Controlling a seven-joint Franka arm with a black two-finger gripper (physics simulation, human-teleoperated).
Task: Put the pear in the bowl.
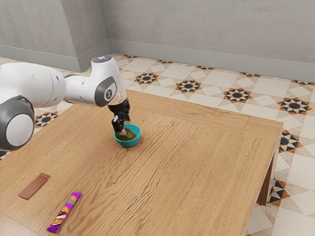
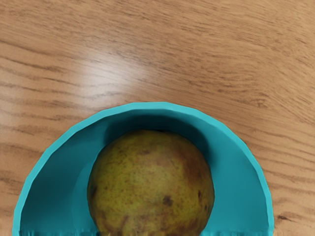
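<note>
Inside the teal bowl (image 1: 129, 143), down within its rim, is the pear (image 2: 151, 182), mottled green and brown with a few dark spots. From the wrist view I can see the bowl's inner wall curving around the fruit, with some of the bowl's interior visible on either side of it. My fingers (image 1: 120, 127) are right down at the bowl, over the pear, but I can't tell whether they are spread or pinching it. Above them the white arm (image 1: 37, 84) reaches in from the exterior view's left.

The bowl sits on the wooden tabletop (image 1: 187, 162). Well apart from it, toward the exterior view's lower left, lie a flat reddish-brown bar (image 1: 34, 186) and, near that, a snack in a purple wrapper (image 1: 64, 212), both outside the bowl. Beyond the tabletop I see a patterned tile floor (image 1: 211, 90) and a grey wall (image 1: 211, 32).
</note>
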